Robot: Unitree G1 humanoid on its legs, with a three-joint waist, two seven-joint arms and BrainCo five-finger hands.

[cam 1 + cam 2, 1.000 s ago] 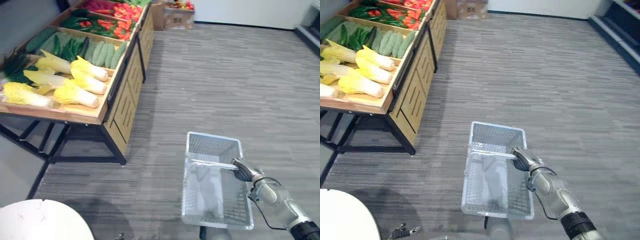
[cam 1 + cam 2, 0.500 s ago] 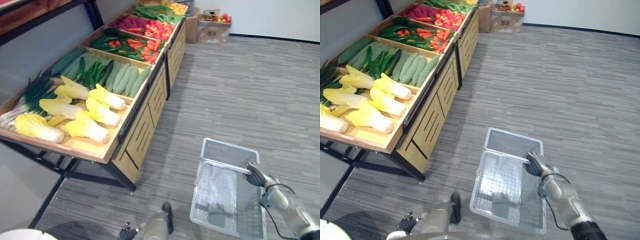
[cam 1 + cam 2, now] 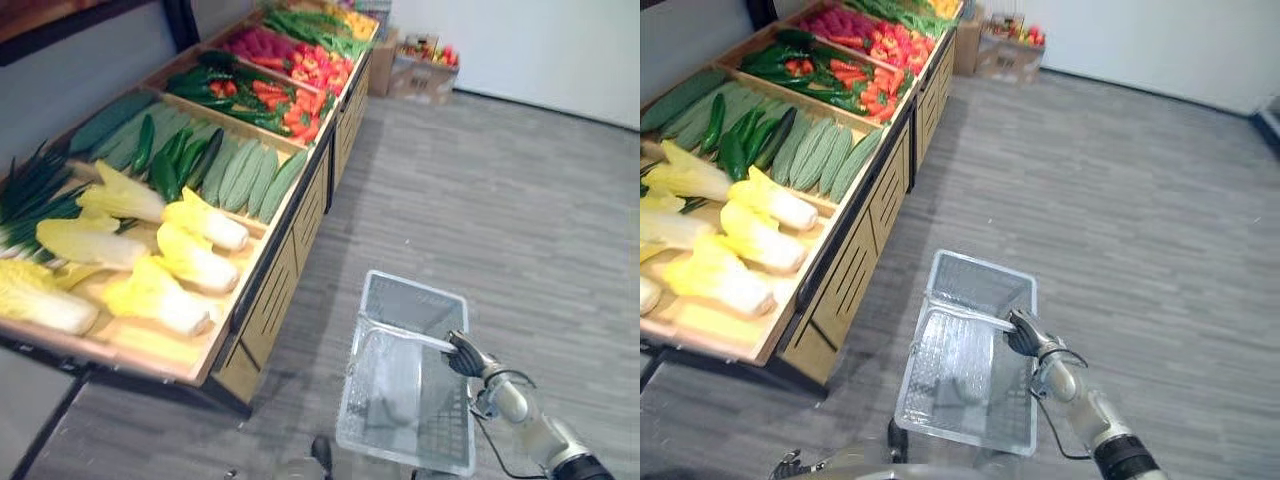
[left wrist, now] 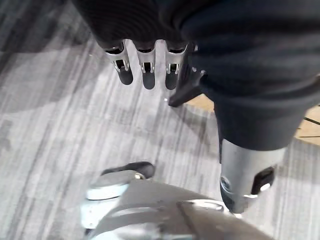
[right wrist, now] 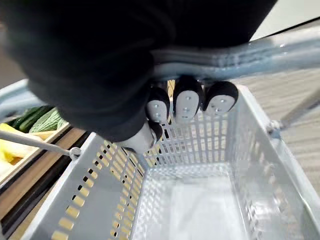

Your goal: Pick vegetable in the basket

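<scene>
Cabbages (image 3: 195,260) and other vegetables lie in the wooden stand (image 3: 275,300) at left; the left hand (image 4: 147,67) hangs with fingers straight over the floor (image 4: 50,125). Beside the stand's front edge hangs the basket (image 3: 412,303) — right hand (image 3: 463,355) curled round its handle, as before — open floor to its right.

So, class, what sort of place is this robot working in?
Probably a grocery store's produce aisle: a wooden display stand holds napa cabbages, cucumbers and red peppers, and the right hand carries a shopping basket.
</scene>
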